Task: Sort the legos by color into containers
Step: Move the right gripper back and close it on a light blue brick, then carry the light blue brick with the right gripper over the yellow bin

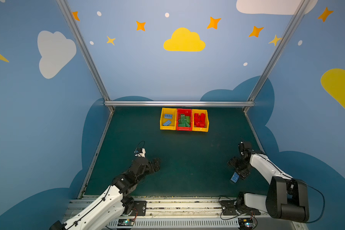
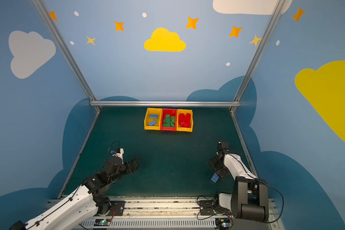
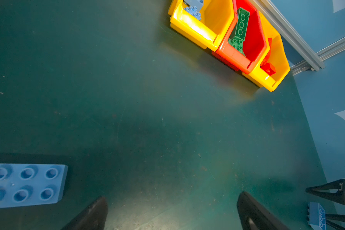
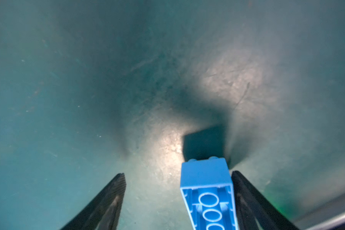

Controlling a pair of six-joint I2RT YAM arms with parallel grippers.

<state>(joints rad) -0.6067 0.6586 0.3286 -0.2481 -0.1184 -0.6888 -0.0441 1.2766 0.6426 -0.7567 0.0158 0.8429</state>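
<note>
Light blue studded plastic brick [image 4: 206, 175] rests against one finger [image 4: 247, 191] of the right gripper [image 4: 177, 174], whose jaws stand apart. The left gripper [image 3: 172, 197] gapes empty beside a second blue brick [image 3: 26, 185]. Farther back, touching plastic bins [image 1: 184, 129] hold blue bricks [image 1: 167, 122], green bricks [image 1: 184, 121], red bricks [image 1: 200, 120], one colour each.

Loads of open mat [image 1: 187, 155] in front of the bins [image 1: 184, 128], easy to come in that way. The bins sit wall to wall, no gap between. Metal rail [image 1: 179, 103] runs right behind them. Well out front, to the right: blue brick [image 1: 235, 177].
</note>
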